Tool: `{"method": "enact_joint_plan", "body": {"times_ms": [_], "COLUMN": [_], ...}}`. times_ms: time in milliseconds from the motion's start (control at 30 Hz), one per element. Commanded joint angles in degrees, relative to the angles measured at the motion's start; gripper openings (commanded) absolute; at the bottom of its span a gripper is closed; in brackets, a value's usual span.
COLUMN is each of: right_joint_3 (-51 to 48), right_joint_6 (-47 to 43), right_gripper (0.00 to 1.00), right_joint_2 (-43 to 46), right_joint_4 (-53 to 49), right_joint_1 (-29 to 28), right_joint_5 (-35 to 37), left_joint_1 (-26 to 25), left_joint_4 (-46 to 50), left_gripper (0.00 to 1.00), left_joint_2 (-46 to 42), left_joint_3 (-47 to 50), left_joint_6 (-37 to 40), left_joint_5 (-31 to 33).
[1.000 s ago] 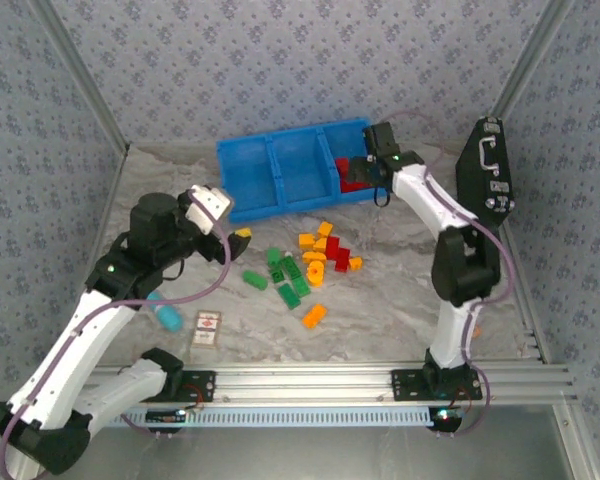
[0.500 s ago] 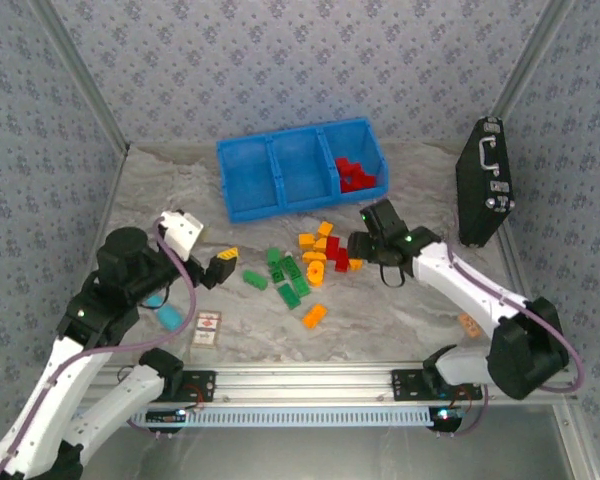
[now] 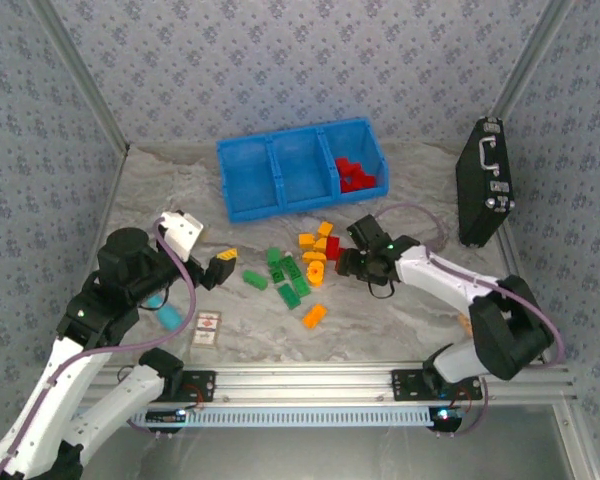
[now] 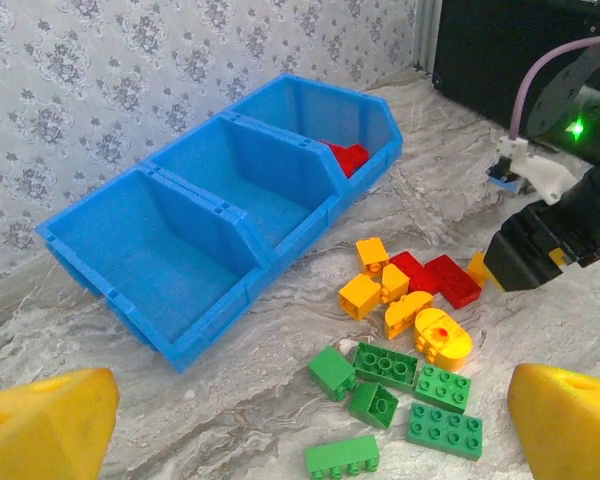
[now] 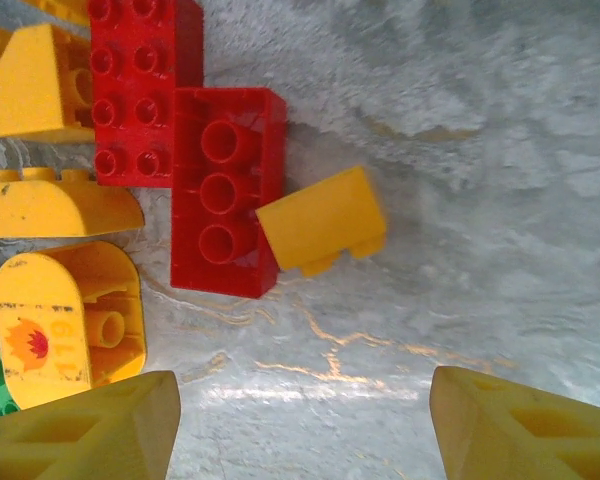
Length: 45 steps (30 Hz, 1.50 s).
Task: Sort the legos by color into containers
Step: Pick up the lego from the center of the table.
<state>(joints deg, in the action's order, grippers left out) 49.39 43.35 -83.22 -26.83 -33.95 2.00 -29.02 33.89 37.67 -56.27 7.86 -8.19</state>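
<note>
centring your open, empty right hand (image 5: 300, 428) over the red brick (image 5: 225, 190) on the table (image 5: 500, 200), turn to pinch its short ends; an orange-yellow brick (image 5: 320, 232) and a second red brick (image 5: 140, 90) touch its long sides. bare table lies to its right, the blue bin (image 3: 300, 175) beyond. your left hand (image 3: 218, 268) stands open, empty.

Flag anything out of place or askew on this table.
One red plastic studded brick in the loose pile lies upside down, hollow tubes facing up. The black case with metal handle stands tilted by the right wall.
</note>
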Motion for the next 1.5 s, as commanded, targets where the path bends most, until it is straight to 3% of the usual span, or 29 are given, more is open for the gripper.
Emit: {"method": "enact_joint_plan", "body": {"times_ms": [0, 667, 900, 1100, 1467], "right_joint_3": [2.42, 13.28, 15.98, 16.13, 20.30], "right_joint_6": [1.22, -5.47, -9.32, -11.04, -18.76], "right_gripper": [0.68, 0.66, 0.52, 0.40, 0.35], "right_joint_2": [-3.51, -19.13, -21.25, -21.33, -12.46], "right_joint_4": [2.14, 0.15, -2.54, -4.31, -14.16], "right_joint_1": [-0.91, 1.49, 1.69, 1.87, 6.06], "right_joint_5": [-2.22, -1.21, 0.76, 1.46, 1.82], "left_joint_1": [-0.25, -0.16, -0.12, -0.14, -0.14], "left_joint_4": [0.39, 0.07, -0.19, -0.73, -2.07], "left_gripper": [1.00, 1.00, 1.00, 1.00, 1.00], "left_joint_2": [0.30, 2.84, 3.08, 3.46, 5.89], "left_joint_3": [-0.52, -0.42, -0.46, -0.59, -1.47], "left_joint_6": [0.19, 2.47, 2.71, 2.62, 3.63], "left_joint_5": [1.23, 4.25, 4.84, 4.92, 5.55]}}
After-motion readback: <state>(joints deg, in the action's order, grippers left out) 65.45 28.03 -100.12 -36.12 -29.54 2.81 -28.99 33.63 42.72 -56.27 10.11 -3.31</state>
